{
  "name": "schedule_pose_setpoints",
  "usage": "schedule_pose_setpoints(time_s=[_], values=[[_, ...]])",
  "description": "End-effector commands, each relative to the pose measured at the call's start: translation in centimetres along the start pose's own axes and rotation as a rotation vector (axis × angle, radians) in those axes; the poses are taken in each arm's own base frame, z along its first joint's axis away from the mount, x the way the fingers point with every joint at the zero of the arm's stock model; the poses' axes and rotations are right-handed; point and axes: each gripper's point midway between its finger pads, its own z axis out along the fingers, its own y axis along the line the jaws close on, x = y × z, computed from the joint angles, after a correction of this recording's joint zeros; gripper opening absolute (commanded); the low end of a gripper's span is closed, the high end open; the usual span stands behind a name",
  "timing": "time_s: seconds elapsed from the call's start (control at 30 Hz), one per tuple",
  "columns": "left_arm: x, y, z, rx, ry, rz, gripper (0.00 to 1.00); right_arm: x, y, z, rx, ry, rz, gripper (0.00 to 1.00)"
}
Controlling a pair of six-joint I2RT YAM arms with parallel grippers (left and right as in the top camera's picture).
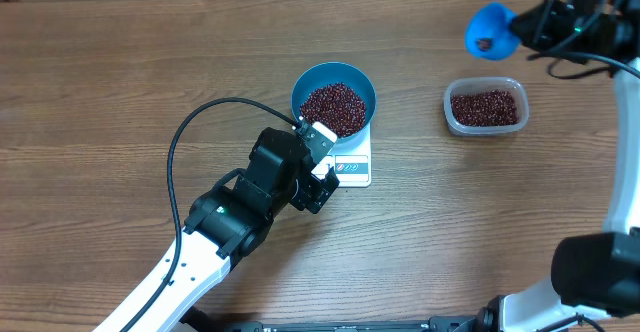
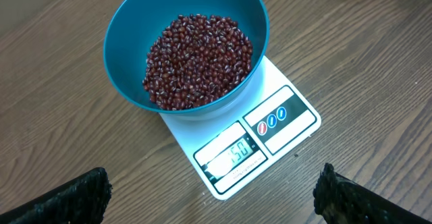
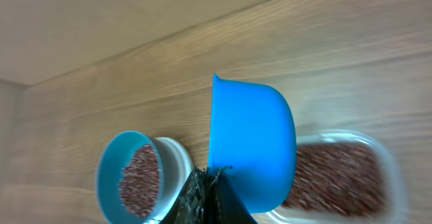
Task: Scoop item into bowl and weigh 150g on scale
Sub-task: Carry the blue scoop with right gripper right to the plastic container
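While the wooden table (image 1: 120, 92) carries everything else, the left arm reaches in from the near side and hangs its left gripper (image 2: 212, 200) over the front edge of the scale, jaws spread wide and holding nothing. The right gripper (image 1: 530, 22) is clamped shut on the handle of the blue scoop (image 1: 490, 30), which it holds raised at the far right, beyond the tub and well apart from the bowl. The glossy blue bowl (image 2: 128, 42) sits on the white kitchen scale (image 2: 283, 116), covering its back half. The clear plastic tub (image 1: 450, 97) stands to the right, apart from the scale, with a layer of beans in it. Only a few beans show in the scoop's mouth. The red-brown beans (image 2: 199, 59) fill the bowl's bottom in a loose heap. The display (image 2: 233, 158) seems to end in "50", though glare hides its leading digit. The step looks like weight checking or final trimming. If the reading falls short, the next move calls for carrying the scoop over the bowl and tipping gently, a few beans at a time.
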Motion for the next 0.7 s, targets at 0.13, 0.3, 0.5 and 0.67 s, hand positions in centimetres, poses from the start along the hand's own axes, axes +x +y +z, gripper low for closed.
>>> schedule_pose_setpoints(time_s=[0.13, 0.3, 0.5, 0.67], values=[[0.3, 0.1, 0.3, -0.011, 0.011, 0.021, 0.99, 0.6, -2.7, -2.8, 0.223, 0.007, -0.108, 0.04], [0.3, 0.1, 0.3, -0.010, 0.012, 0.021, 1.00, 1.2, -4.2, -3.1, 0.343, 0.036, -0.127, 0.04], [0.3, 0.1, 0.3, -0.010, 0.011, 0.021, 0.99, 2.1, -5.1, -3.4, 0.529, 0.081, -0.178, 0.04], [0.3, 0.1, 0.3, -0.010, 0.011, 0.021, 1.00, 2.3, -3.8, -3.0, 0.633, 0.085, -0.265, 0.04]])
